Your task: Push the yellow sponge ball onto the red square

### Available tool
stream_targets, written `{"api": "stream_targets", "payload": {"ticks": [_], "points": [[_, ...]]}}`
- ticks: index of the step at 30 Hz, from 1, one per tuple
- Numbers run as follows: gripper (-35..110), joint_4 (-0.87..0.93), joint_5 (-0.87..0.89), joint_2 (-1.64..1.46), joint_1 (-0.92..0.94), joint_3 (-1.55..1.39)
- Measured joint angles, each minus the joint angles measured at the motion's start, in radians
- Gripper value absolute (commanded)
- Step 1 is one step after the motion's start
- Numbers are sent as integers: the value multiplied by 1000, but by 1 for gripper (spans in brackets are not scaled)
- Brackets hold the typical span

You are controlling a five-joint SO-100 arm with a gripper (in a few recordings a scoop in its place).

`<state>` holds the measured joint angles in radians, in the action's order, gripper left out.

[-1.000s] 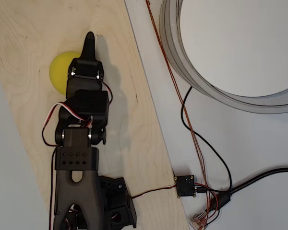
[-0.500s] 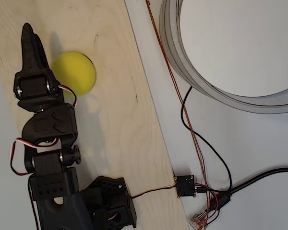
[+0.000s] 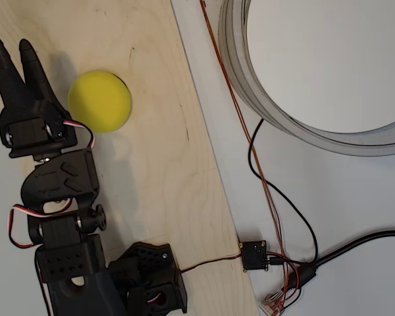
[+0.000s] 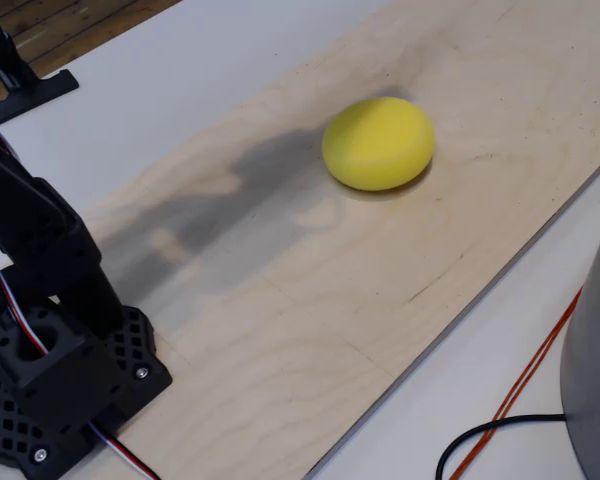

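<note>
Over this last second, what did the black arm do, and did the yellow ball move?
The gripper swung from over the yellow sponge ball to its left in the overhead view, and its fingers parted. The ball now lies uncovered on the pale wooden board, barely shifted. Cables and the grey ring stayed put.

arm (image 3: 59,217): matte black printed plastic | red-white-black servo wires | end effector (image 3: 14,56): pointed black fingers
</note>
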<state>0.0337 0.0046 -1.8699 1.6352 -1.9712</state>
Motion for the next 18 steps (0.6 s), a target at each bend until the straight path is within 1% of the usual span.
{"api": "stream_targets", "payload": {"ticks": [1,2,5,9,10,12,14,16,18], "points": [[7,0,0,0,0,0],[0,0,0,0,-2,3],[-1,0,0,11,2,60],[0,29,17,52,57,100],[6,23,12,52,58,101],[34,15,-2,57,51,97],[42,-21,-37,52,26,64],[46,-40,-75,48,-3,31],[47,-58,-77,48,-18,18]]}}
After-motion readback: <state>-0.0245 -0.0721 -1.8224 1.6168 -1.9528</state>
